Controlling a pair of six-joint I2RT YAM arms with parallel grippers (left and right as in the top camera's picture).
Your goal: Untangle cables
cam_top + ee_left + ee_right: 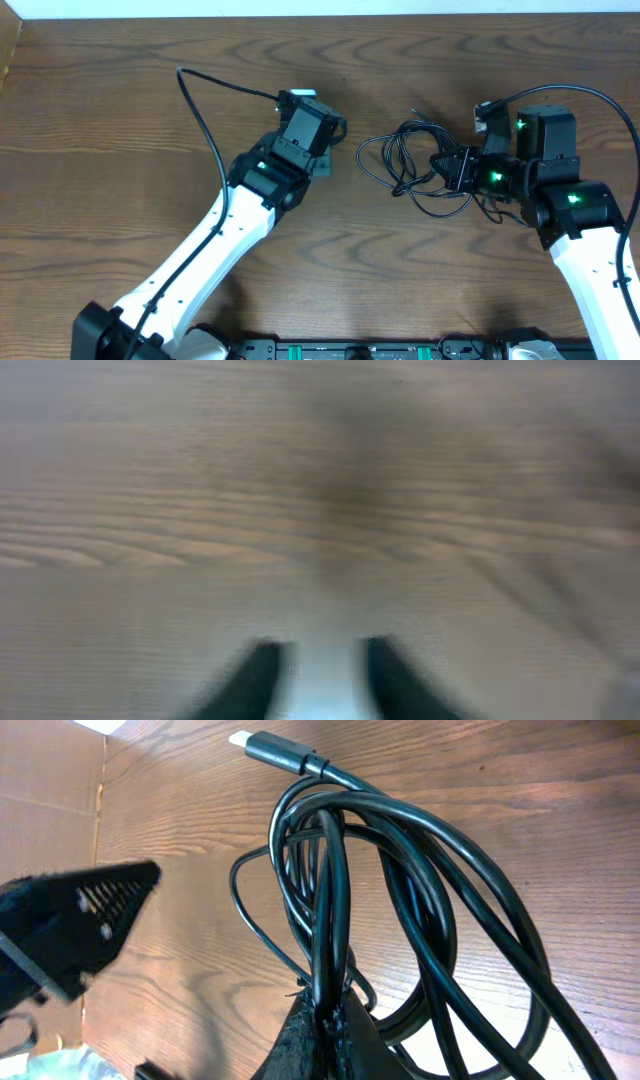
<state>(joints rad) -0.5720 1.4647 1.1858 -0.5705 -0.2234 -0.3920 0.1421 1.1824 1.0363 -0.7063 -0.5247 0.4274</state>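
A tangle of black cables [410, 160] hangs from my right gripper over the wooden table at centre right. In the right wrist view the cables [400, 890] loop upward, with a plug end [275, 752] at the top. My right gripper [452, 170] is shut on several cable strands at the bundle's right side, and the pinch shows in the right wrist view [330, 1015]. My left gripper [328, 150] sits left of the bundle, apart from it. The left wrist view is blurred; its two dark fingers [320, 675] stand apart over bare wood, holding nothing I can make out.
The left arm's own black cable [205, 110] arcs over the table at upper left. The left gripper shows as a dark perforated shape [70, 920] in the right wrist view. Bare wood surrounds the bundle.
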